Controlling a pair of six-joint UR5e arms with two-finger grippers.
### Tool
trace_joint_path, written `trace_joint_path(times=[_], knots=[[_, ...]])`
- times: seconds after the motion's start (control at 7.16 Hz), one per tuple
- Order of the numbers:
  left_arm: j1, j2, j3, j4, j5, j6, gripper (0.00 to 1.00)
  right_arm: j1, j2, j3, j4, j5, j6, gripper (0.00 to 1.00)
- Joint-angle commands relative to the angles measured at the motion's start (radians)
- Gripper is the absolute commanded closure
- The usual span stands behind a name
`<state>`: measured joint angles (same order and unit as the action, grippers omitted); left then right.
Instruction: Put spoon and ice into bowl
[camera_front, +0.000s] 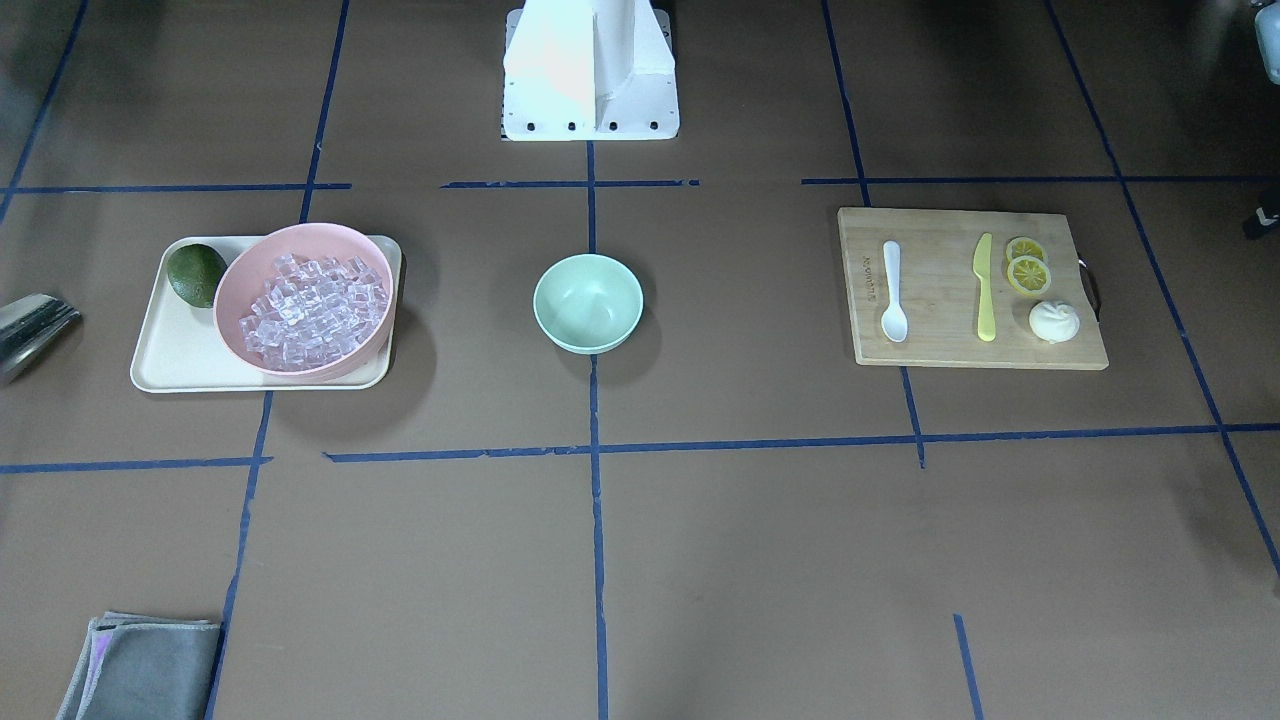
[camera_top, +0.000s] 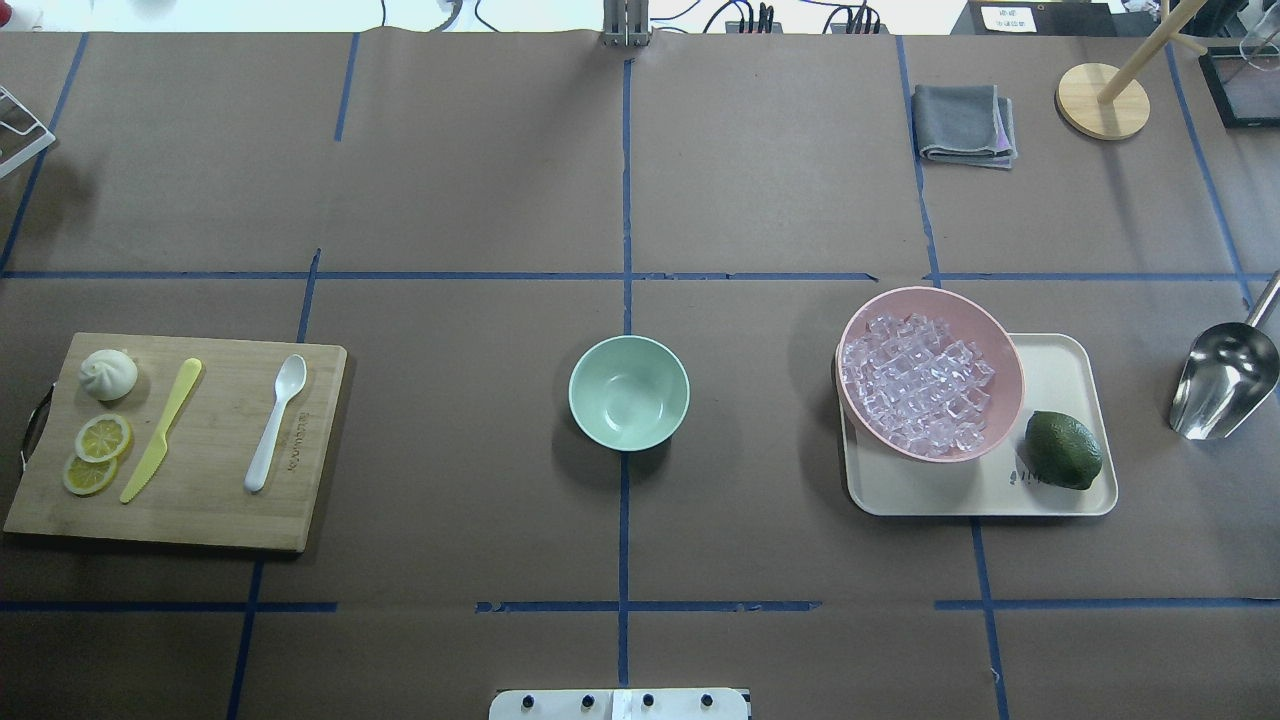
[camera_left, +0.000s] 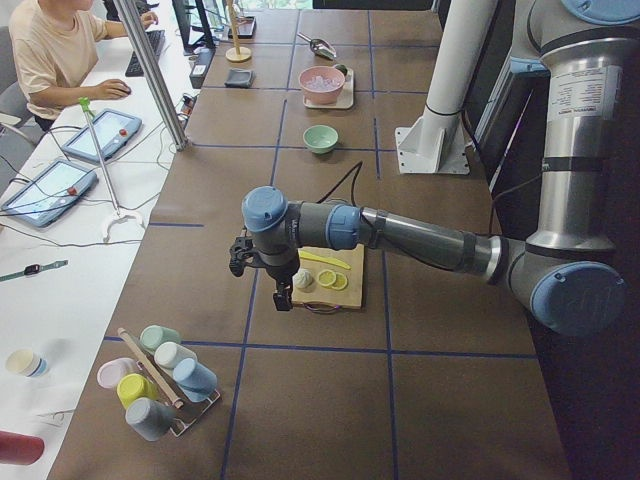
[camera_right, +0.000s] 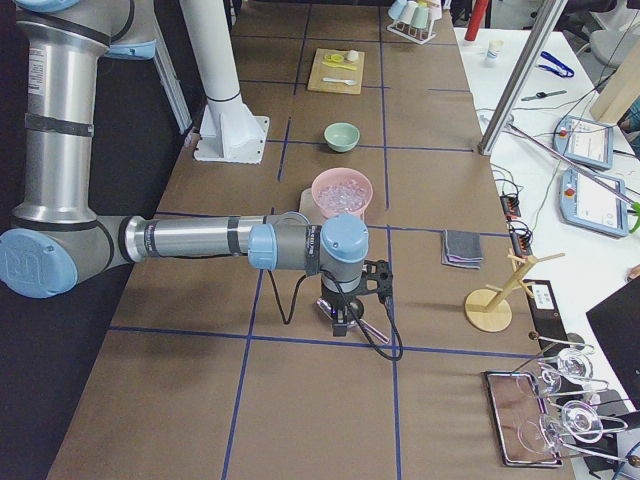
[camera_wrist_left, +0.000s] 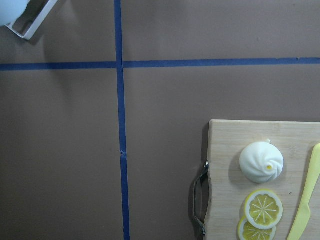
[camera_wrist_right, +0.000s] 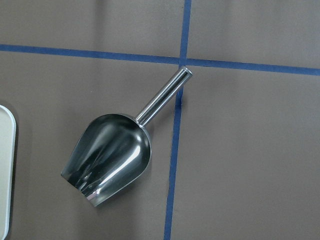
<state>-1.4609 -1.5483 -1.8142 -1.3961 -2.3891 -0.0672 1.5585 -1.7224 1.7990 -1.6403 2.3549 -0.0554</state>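
Note:
The white spoon (camera_front: 893, 292) lies on a wooden cutting board (camera_front: 940, 345); it also shows in the overhead view (camera_top: 277, 421). The ice (camera_top: 916, 382) fills a pink bowl (camera_top: 1008, 345) on a cream tray (camera_top: 1065, 365). The empty mint-green bowl (camera_top: 629, 392) stands at the table's middle. My left gripper (camera_left: 262, 272) hangs above the board's outer end. My right gripper (camera_right: 350, 295) hangs above a steel scoop (camera_wrist_right: 110, 157). Both grippers show only in the side views, and they are open.
On the board lie a yellow knife (camera_top: 160, 430), two lemon slices (camera_top: 102, 438) and a white bun (camera_top: 108, 374). An avocado (camera_top: 1063, 450) sits on the tray. A grey cloth (camera_top: 965, 123) and a wooden stand (camera_top: 1103, 100) are at the far right.

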Motion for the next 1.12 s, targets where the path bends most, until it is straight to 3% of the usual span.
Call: trace_joint_path(times=[0.0,0.56,0.84,0.98], knots=[[-0.001,0.003,-0.017,-0.001,0.001,0.003,0.00,0.000,-0.006,0.000,0.000,0.010,0.000,0.00],[0.005,0.020,-0.039,-0.015,-0.010,0.004,0.00,0.000,-0.006,-0.001,0.004,0.010,0.000,0.00],[0.051,0.043,-0.050,-0.190,-0.058,-0.006,0.00,0.000,-0.006,-0.003,0.007,0.010,0.000,0.00],[0.145,0.042,-0.051,-0.236,-0.079,-0.044,0.00,0.000,-0.006,-0.004,0.007,0.012,0.000,0.00]])
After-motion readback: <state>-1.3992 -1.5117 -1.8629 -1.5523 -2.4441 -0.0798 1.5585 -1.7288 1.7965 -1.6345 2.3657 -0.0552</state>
